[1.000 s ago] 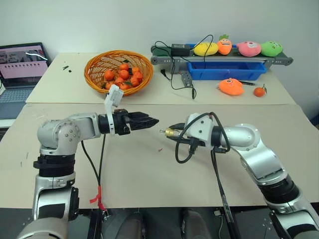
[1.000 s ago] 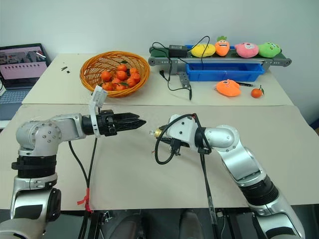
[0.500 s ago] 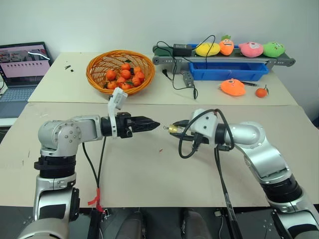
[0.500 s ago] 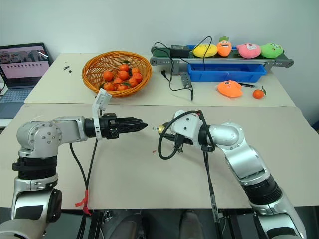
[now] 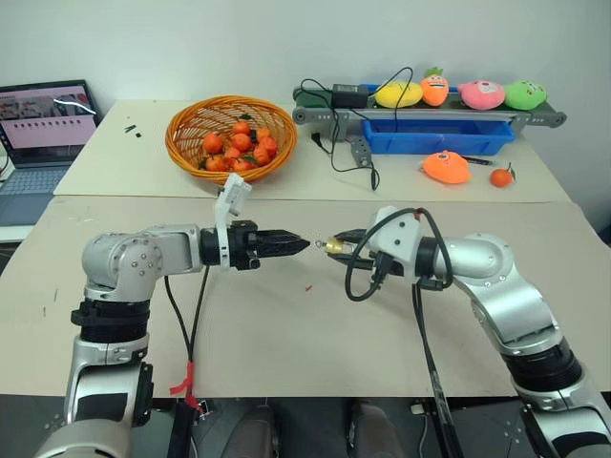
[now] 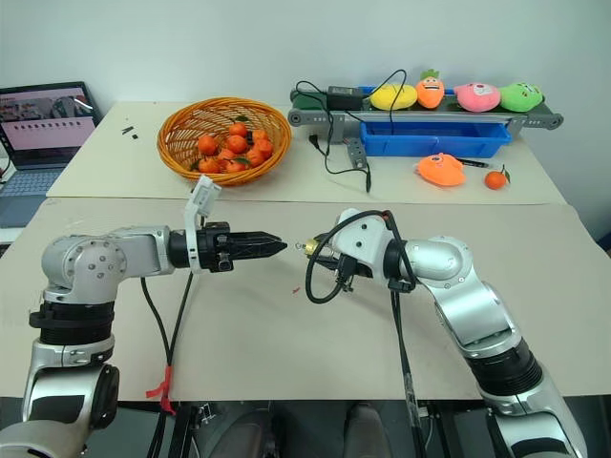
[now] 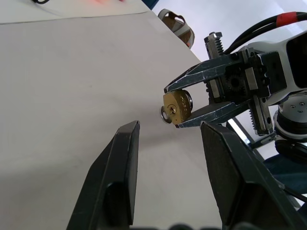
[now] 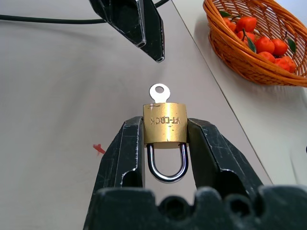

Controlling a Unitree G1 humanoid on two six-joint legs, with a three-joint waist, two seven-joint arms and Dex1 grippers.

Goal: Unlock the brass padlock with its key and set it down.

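Here the right gripper (image 8: 165, 139) pinches the brass padlock (image 8: 165, 123) above the table (image 5: 286, 334), with the key (image 8: 159, 92) sticking out toward the left gripper (image 7: 168, 143), so it can be turned. That gripper is half open (holding nothing), just short of the key. The basket of oranges (image 5: 232, 135) sits far back, and nothing blocks the way.
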